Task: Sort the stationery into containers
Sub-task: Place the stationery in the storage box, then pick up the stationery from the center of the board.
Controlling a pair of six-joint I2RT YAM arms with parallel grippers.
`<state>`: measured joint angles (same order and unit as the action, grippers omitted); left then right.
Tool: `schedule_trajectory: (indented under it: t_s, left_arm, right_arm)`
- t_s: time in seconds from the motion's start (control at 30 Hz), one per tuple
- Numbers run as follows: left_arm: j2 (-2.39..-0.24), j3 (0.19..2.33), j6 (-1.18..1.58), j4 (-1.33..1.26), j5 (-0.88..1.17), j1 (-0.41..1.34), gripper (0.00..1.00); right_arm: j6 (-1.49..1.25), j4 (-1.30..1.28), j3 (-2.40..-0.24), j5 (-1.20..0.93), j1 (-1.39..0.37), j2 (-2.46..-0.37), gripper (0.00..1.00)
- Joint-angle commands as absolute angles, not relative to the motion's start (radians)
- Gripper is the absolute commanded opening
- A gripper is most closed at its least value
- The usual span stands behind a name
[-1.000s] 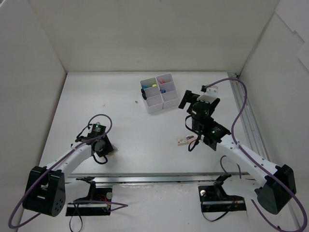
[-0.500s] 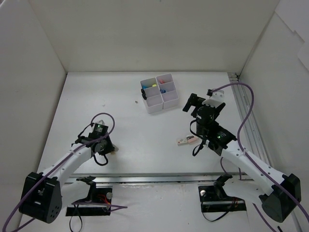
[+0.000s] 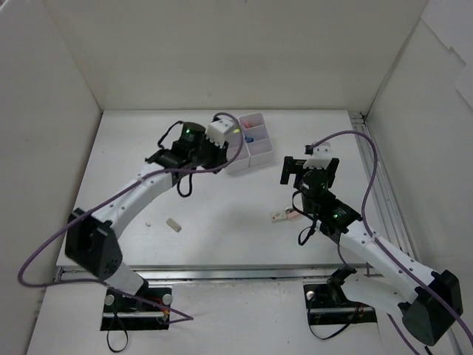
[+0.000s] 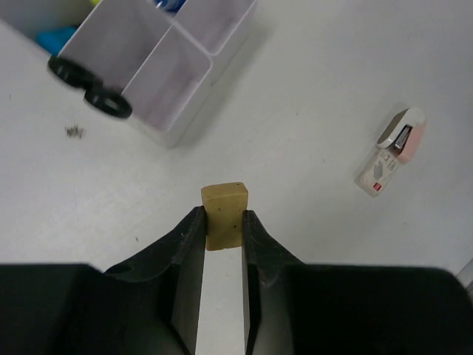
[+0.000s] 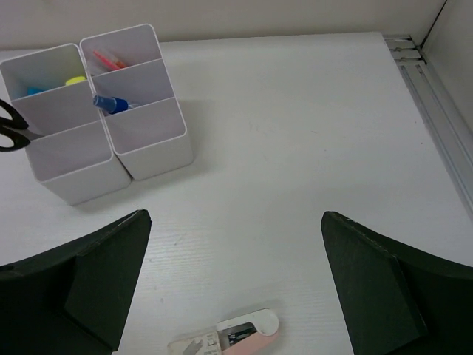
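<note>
While the left arm (image 3: 140,194) is lying stretched from its near-left base diagonally toward the far middle of the counter (image 3: 222,200), its wrist is hanging at the left side of the white organiser (image 3: 241,164). The left pincer (image 4: 224,225) is clamping a beige eraser (image 4: 224,198) between its fingers. The eraser is standing upright with its top poking past the tips, above bare counter just beside the organiser's near-left corner. The right arm (image 3: 369,244) is bending in from the near right. The right pincer (image 5: 235,218) is hanging with its jaws wide apart and nothing between them, to the right of the organiser.

From above, the left wrist is covering the organiser's left compartments, and the held eraser is not showing there; only the left wrist camera is showing the grip. The right wrist view is looking into the compartments: red pens (image 5: 111,58) are sitting in the far right one and a blue-capped item (image 5: 111,103) in the next nearer. A yellow cap (image 5: 74,80) and a blue cap (image 5: 33,90) are showing in the far left one, and black scissors (image 5: 13,132) are being cut off at the frame's left edge. A pink and white stapler-like tool is lying on the counter just near of the right pincer. A second beige eraser (image 3: 174,225) is lying well to the near left, showing only from above. A white speck (image 3: 148,221) beside it is too small to identify.
</note>
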<state>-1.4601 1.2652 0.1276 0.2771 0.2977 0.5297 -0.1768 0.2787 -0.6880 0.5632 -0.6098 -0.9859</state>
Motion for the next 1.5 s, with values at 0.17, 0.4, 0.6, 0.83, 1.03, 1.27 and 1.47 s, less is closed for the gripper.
schedule_trajectory:
  t_s: [0.17, 0.4, 0.6, 0.83, 1.03, 1.27, 1.47]
  left_arm:
    - [-1.848, 1.762, -0.422, 0.428, 0.355, 0.571, 0.00]
    - [-2.074, 1.991, -0.515, 0.491, 0.285, 0.580, 0.00]
    - [-2.114, 1.988, -0.528, 0.462, 0.241, 0.580, 0.16]
    - [-2.137, 1.986, -0.515, 0.456, 0.198, 0.580, 0.53]
    - [-2.028, 1.895, -0.486, 0.462, 0.351, 0.589, 0.71]
    - [-1.775, 1.659, -0.171, 0.364, 0.351, 0.589, 0.99]
    - [-1.458, 1.333, 0.393, 0.339, 0.036, 0.589, 0.99]
  right_arm:
    - [-0.084, 0.269, -0.701, 0.578, -0.555, -0.936, 0.98]
    - [-0.135, 0.204, -0.686, 0.577, -0.522, -0.881, 0.98]
    - [-0.141, 0.189, -0.690, 0.589, -0.506, -0.891, 0.98]
    - [-0.152, 0.156, -0.701, 0.603, -0.506, -0.881, 0.98]
    - [-0.169, 0.117, -0.716, 0.560, -0.505, -0.870, 0.98]
    - [-0.198, 0.075, -0.710, 0.499, -0.509, -0.842, 0.98]
    - [-0.206, 0.049, -0.718, 0.532, -0.519, -0.864, 0.98]
